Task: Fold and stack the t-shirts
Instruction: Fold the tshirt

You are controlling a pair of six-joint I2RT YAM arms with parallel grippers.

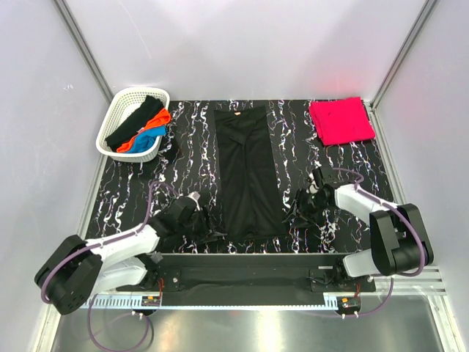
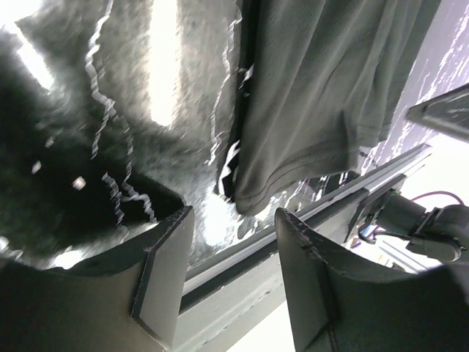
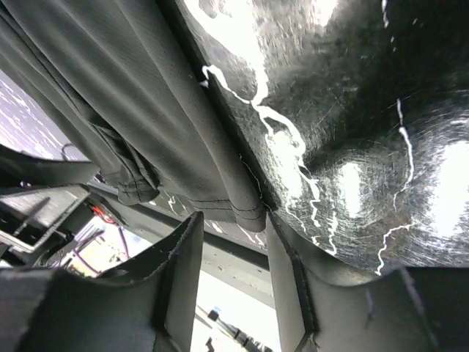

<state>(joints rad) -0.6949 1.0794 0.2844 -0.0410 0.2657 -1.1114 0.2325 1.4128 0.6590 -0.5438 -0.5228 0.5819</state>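
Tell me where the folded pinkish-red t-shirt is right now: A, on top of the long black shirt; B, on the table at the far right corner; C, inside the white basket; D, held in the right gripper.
B: the pinkish-red t-shirt lies folded on the table at its far right corner, well apart from the basket and the black t-shirt.

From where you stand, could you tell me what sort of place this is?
Probably a lab test cell rather than a home: plain pale walls enclose a marbled black table, robot arms are bolted to its near edge, and a black shirt lies flat on it.
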